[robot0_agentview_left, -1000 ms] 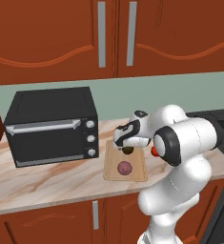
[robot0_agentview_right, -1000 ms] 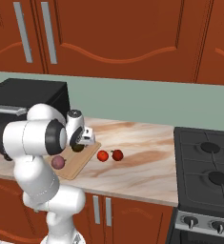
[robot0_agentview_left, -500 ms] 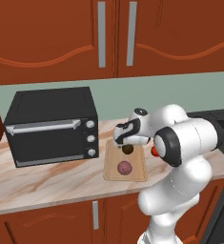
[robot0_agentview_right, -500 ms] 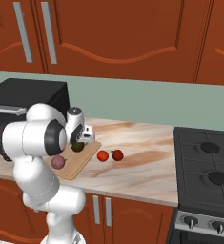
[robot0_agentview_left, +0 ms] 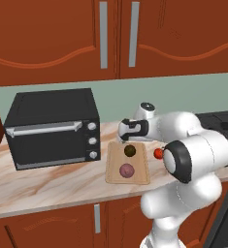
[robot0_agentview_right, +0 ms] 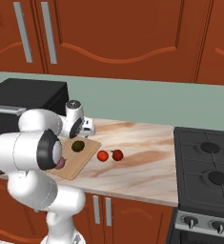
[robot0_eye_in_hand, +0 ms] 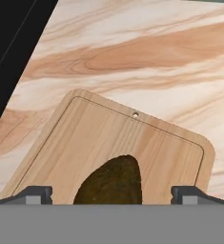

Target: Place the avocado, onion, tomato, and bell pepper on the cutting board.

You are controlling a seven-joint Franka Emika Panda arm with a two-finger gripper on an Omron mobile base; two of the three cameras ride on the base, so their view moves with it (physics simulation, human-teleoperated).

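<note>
The light-tan cutting board (robot0_agentview_left: 116, 175) (robot0_agentview_right: 70, 169) (robot0_eye_in_hand: 132, 138) lies on the counter beside the oven. On its far half rests the dark olive avocado (robot0_agentview_left: 130, 151) (robot0_agentview_right: 77, 146) (robot0_eye_in_hand: 111, 183). The purplish onion (robot0_agentview_left: 127, 170) sits on its near half, and in the right base view the arm half hides the onion (robot0_agentview_right: 60, 164). To the right of the board, on the counter, sit the bright-red tomato (robot0_agentview_right: 102, 156) and the deeper-red bell pepper (robot0_agentview_right: 117, 155). My gripper (robot0_agentview_left: 128, 135) (robot0_agentview_right: 87, 131) (robot0_eye_in_hand: 112, 195) hangs open just above the avocado, its tips wide on either side and apart from it.
A black toaster oven (robot0_agentview_left: 52, 128) (robot0_agentview_right: 23, 102) stands on the counter left of the board. A stove (robot0_agentview_right: 208, 171) borders the counter at the right. Marbled counter (robot0_agentview_right: 142, 147) stretches between the vegetables and the stove. Wooden cabinets hang overhead.
My jaws have spread a little wider and the hand has lifted slightly off the avocado, which stays on the board. Nothing else has moved.
</note>
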